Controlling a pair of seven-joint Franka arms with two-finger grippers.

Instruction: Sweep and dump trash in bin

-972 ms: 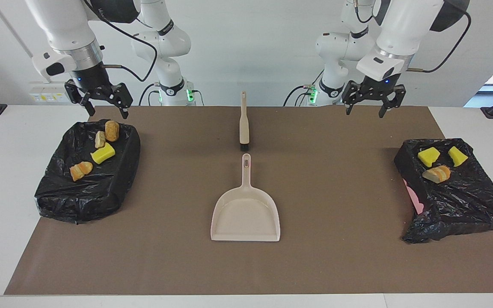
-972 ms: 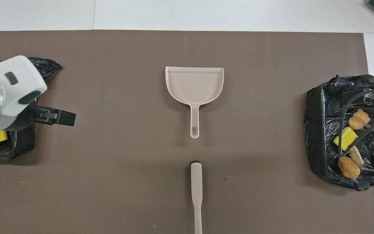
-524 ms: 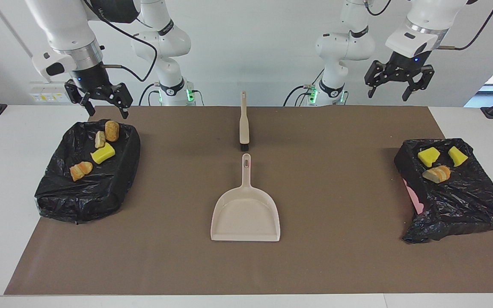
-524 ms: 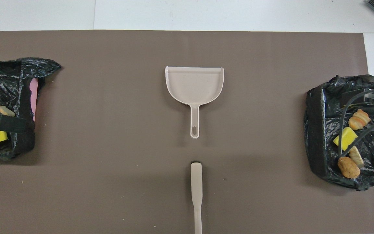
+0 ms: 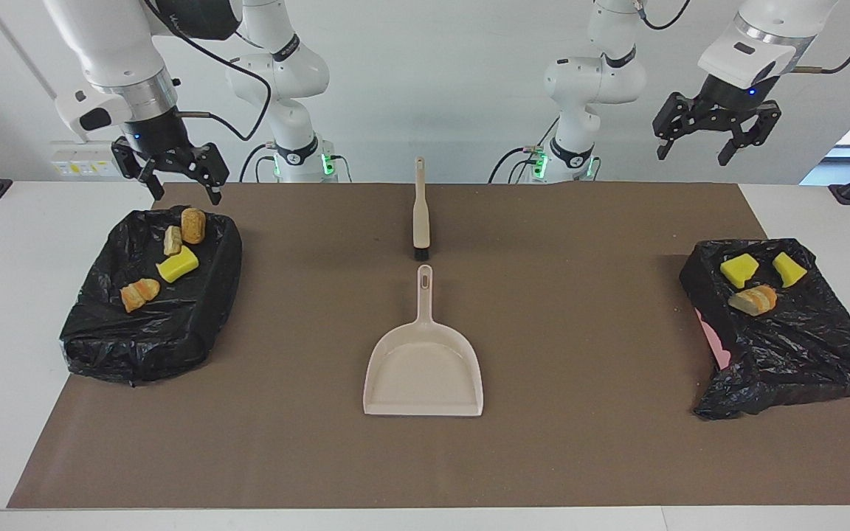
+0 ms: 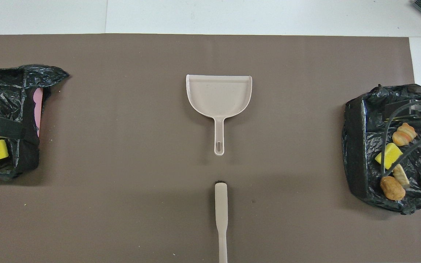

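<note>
The trash (image 5: 163,262) lies in two black-lined bins: four scraps in the bin at the right arm's end (image 5: 93,332), three in the bin at the left arm's end (image 5: 801,361), which the overhead view cuts off. The dustpan (image 5: 423,369) and brush (image 5: 420,210) lie mid-table. Right gripper (image 5: 178,181) and left gripper (image 5: 715,140) hover with fingers spread, empty.

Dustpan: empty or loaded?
Empty. The dustpan lies flat on the brown mat, its tray bare; the trash sits in the black-lined bins.
</note>
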